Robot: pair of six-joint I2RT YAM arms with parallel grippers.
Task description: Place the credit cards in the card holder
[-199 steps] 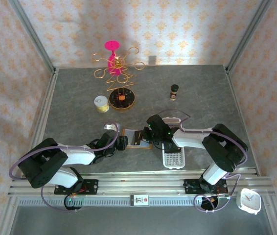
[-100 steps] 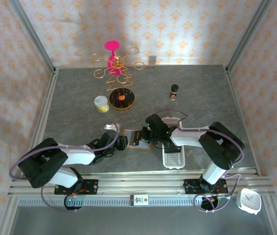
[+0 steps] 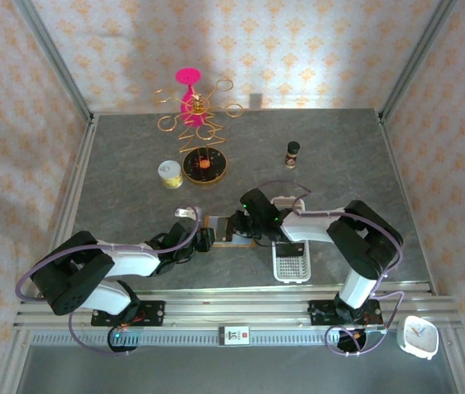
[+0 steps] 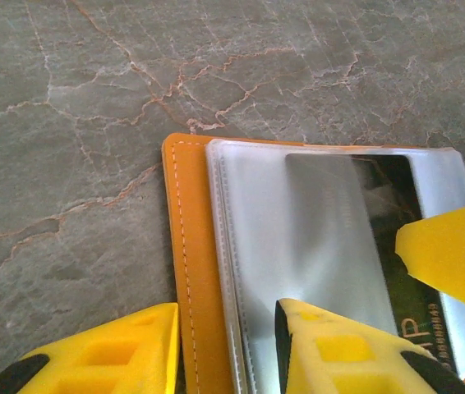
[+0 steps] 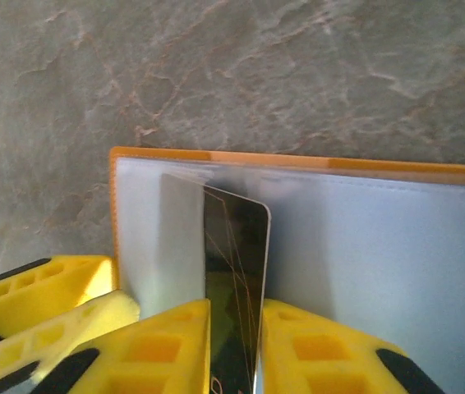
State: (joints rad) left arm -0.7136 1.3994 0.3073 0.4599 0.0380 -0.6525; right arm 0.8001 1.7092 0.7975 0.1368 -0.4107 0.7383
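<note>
The right pincer (image 5: 237, 313) straddles a dark credit card (image 5: 234, 246) standing on the open card holder (image 5: 298, 160); I cannot tell if it grips. The left pincer (image 4: 226, 318), released, spans the holder's orange edge, by the bench's (image 3: 339, 156) near edge

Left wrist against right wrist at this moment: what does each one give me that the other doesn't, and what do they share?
Left wrist: the card holder's stitched orange edge lies between the left fingers, one over the table, the other on the clear sleeve. There is pale lettering on the dark credit card.
Right wrist: that card is seen lengthwise between the right fingers, its far end at the sleeve.
Both: orange holder, sleeve, dark card, grey marbled table, and yellow fingers of both arms.
</note>
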